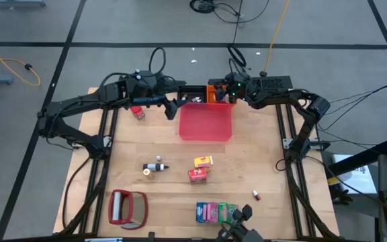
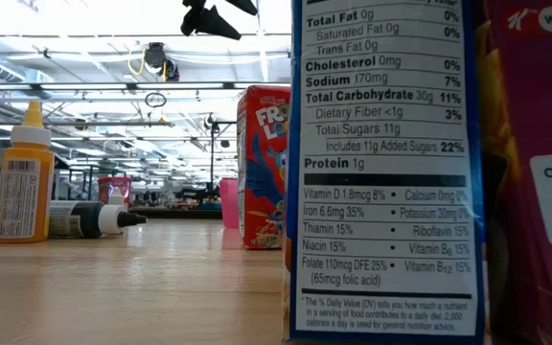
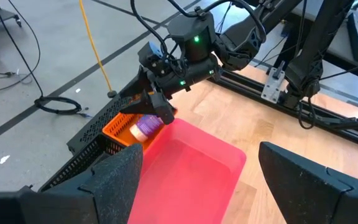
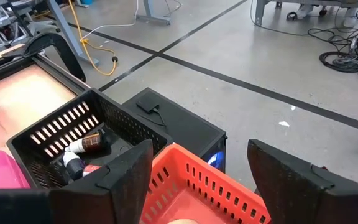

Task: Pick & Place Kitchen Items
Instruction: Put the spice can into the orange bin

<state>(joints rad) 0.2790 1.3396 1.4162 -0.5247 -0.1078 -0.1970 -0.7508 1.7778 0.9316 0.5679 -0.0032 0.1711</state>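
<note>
My left gripper (image 1: 174,108) hangs open above the far left corner of the square red tray (image 1: 205,122); its wrist view shows both fingers spread over the tray (image 3: 191,168). My right gripper (image 1: 222,95) is open above the orange basket (image 4: 210,186). The purple jar (image 3: 145,127) lies inside that basket, just under the right gripper (image 3: 160,113). Still on the table are a yellow carton (image 1: 203,161), a red carton (image 1: 197,175), small bottles (image 1: 154,168), a small red container (image 1: 138,112) and the pink, green and blue packets (image 1: 215,212).
A black basket (image 4: 73,134) beside the orange one holds small bottles (image 4: 86,146). A red-framed silvery flat object (image 1: 127,207) lies near the table's near left corner, and a tiny red item (image 1: 255,195) to the near right. Cartons (image 2: 386,163) stand close to the low camera.
</note>
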